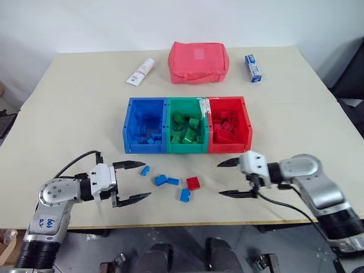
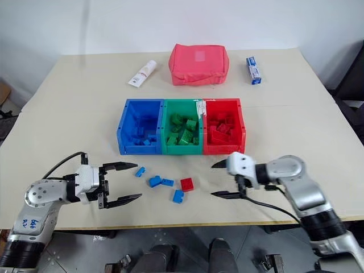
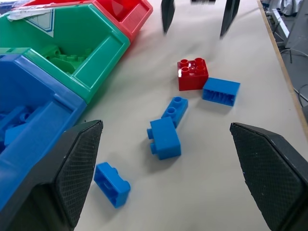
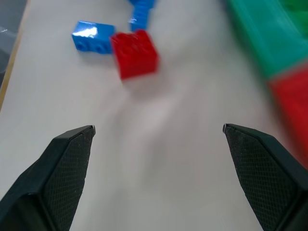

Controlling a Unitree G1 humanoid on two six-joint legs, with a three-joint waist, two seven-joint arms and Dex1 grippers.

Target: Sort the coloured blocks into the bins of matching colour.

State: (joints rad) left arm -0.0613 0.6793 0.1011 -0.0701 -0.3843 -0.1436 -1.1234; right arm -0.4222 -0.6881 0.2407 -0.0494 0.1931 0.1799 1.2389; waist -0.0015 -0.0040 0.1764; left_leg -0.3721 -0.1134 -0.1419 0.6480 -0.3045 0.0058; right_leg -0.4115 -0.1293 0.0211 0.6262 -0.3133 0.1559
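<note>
Five loose blocks lie on the table (image 1: 68, 102) in front of the bins, in the gap between the two grippers: a small blue block (image 1: 145, 170), a blue pair (image 1: 165, 181) lying close together, perhaps touching, a red block (image 1: 193, 183) and another blue block (image 1: 185, 195) just beside it toward the table's near edge. None is held. The left gripper (image 1: 132, 181) hangs low over the table with its fingers spread wide and empty, pointing toward the blocks; the small blue block sits just past its upper fingertip. The right gripper (image 1: 230, 178) faces it from the other side, fingers likewise wide apart and empty, with bare table between it and the red block.

Behind the blocks stands the joined row of bins: blue bin (image 1: 130, 122), green bin (image 1: 185, 149) and red bin (image 1: 247, 124), each already holding blocks of its own colour. A strip of bare table separates the bins' front wall from the loose blocks. The blocks lie fairly near the table's front edge. Farther back, well apart from the bins, are a white tube (image 1: 140, 72), a pink pouch (image 1: 198, 62) and a small blue-and-white carton (image 1: 253, 67). Wide open surface lies to either side of the bins.
</note>
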